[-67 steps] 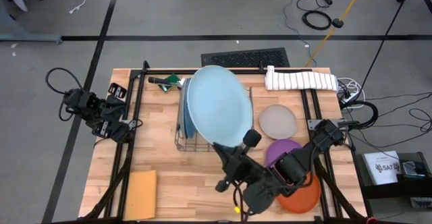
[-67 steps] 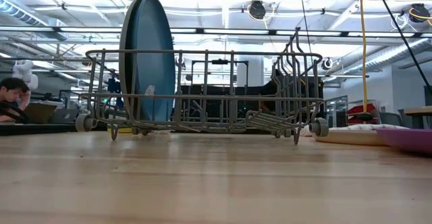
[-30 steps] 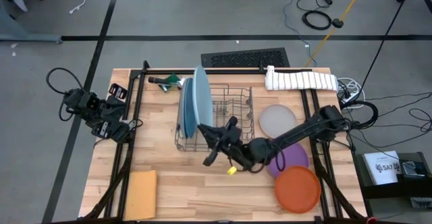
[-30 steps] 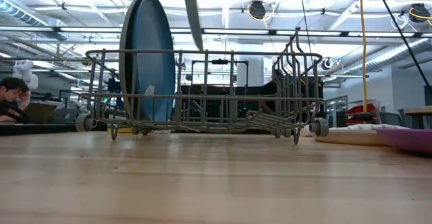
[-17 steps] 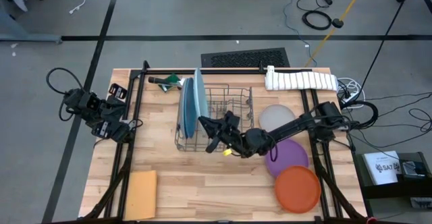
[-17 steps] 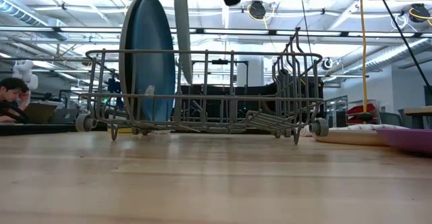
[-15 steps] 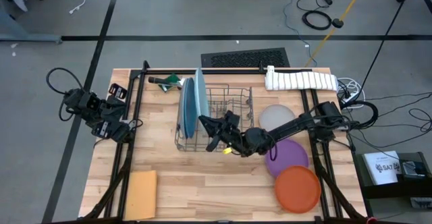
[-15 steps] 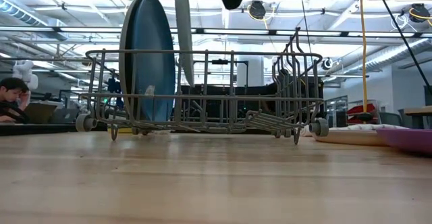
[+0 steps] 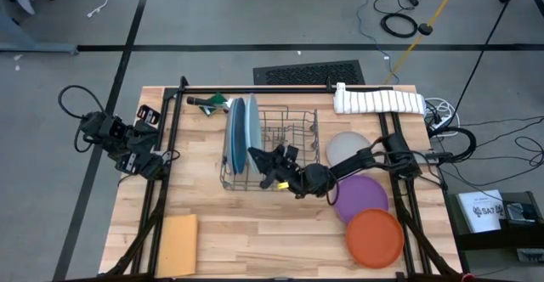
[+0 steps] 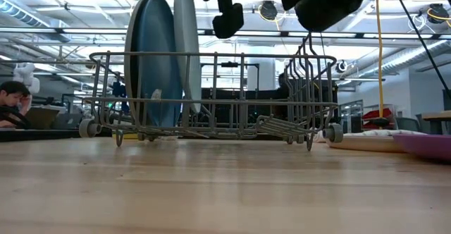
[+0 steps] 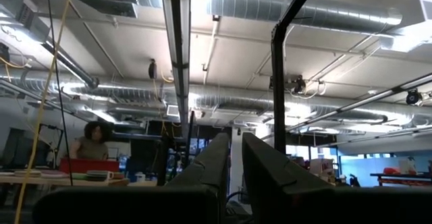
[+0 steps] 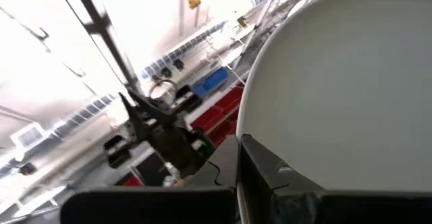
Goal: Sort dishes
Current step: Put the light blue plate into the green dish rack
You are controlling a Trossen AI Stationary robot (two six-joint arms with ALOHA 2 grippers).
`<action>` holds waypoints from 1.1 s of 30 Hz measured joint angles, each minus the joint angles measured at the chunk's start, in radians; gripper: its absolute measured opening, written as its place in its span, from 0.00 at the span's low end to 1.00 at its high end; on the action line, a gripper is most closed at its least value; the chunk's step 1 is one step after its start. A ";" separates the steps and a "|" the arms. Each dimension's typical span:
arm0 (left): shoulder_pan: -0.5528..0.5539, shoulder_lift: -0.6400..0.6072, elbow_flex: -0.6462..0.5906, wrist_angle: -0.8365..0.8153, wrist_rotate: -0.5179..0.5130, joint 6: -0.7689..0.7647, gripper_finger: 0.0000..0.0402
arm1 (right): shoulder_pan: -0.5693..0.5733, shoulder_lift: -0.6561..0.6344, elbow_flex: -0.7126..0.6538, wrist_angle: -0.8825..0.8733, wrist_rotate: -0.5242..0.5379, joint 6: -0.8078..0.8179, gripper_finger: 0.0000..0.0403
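A wire rack (image 9: 285,150) stands mid-table. Two blue plates (image 9: 232,139) (image 10: 151,58) stand on edge in its left end. Beside them a pale teal plate (image 9: 252,125) (image 10: 185,44) (image 12: 351,82) also stands on edge, with my right gripper (image 9: 257,156) (image 12: 237,140) shut on it. Three smaller plates lie flat on the table at the right: light grey (image 9: 349,150), purple (image 9: 364,199) and orange (image 9: 375,237). My left gripper (image 9: 161,157) (image 11: 234,140) waits slightly open at the table's left edge, pointing up. My right gripper pinches the pale teal plate's rim (image 12: 270,143) on its near side between the two fingers. The fingers come from the table's right and near side, slanting a little upward. The plate stands upright with its lower rim (image 10: 194,107) down between the rack's wires. Whether it rests on them, I cannot tell.
A tan square sheet (image 9: 177,233) lies at the near left. A rolled white towel (image 9: 378,101) and a dark brush (image 9: 208,102) lie along the far edge. The rack's right part holds no dishes. Bare wood lies in front of the rack.
My right gripper has gone down and toward the table's far edge, rolling its wrist. The pale teal plate has turned up on edge and come down from above the rack into it, beside the blue plates.
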State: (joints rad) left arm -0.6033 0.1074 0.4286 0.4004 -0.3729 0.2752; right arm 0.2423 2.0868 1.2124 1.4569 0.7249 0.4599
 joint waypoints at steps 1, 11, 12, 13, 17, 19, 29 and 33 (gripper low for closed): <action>0.000 0.000 0.000 0.000 -0.001 0.000 0.11 | 0.000 0.002 0.000 0.015 -0.011 0.000 0.00; 0.000 0.000 0.000 0.000 -0.004 0.002 0.11 | -0.001 0.002 0.045 0.023 -0.073 -0.033 0.00; 0.000 0.000 0.000 0.000 -0.004 0.002 0.11 | -0.001 0.002 0.046 0.019 -0.072 -0.024 0.00; 0.000 0.000 0.000 0.000 -0.004 0.002 0.11 | -0.001 0.002 0.046 0.013 -0.067 -0.021 0.00; 0.000 0.000 0.000 0.000 -0.004 0.002 0.11 | 0.001 0.002 0.046 -0.023 -0.014 -0.041 0.00; 0.000 0.000 0.000 0.001 -0.004 0.002 0.11 | 0.001 0.002 0.046 -0.049 -0.012 -0.031 0.00; 0.000 0.000 0.000 0.001 -0.004 0.002 0.11 | 0.001 0.003 0.047 -0.162 0.038 -0.014 0.00; 0.000 0.000 0.000 0.001 -0.003 0.002 0.11 | 0.001 0.004 0.047 -0.245 0.084 -0.017 0.00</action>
State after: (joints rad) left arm -0.6035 0.1074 0.4286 0.4009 -0.3763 0.2775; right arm 0.2436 2.0903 1.2594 1.2119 0.8085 0.4429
